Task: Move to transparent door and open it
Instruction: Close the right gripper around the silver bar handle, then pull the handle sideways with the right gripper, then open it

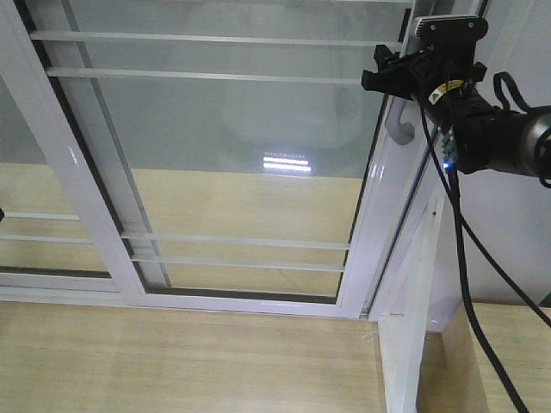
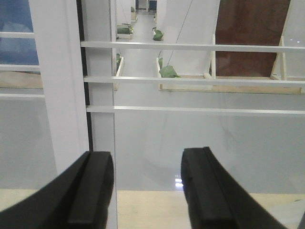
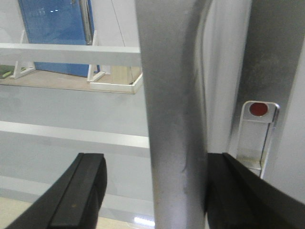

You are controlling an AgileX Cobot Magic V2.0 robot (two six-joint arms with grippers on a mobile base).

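1. Exterior front-facing view: The transparent door stood in its white frame. Its stile appeared to lie against the jamb on the right, so the door was judged shut. The right gripper sat near the lower end of the curved grey handle. The left arm was out of this view.
2. Left wrist-mounted view: The left gripper faced the barred glass. Its jaws were spread, with nothing between them.
3. Right wrist-mounted view: The handle ran upright between the right jaws. The jaws were spread around it, not pinching. The left-hand finger stood apart from the handle, while the other finger was at or just beside it. A latch plate with a red dot sat beside the handle.
4. Progress: The approach and alignment were judged complete. Clamping the handle and sliding the door were not yet done.
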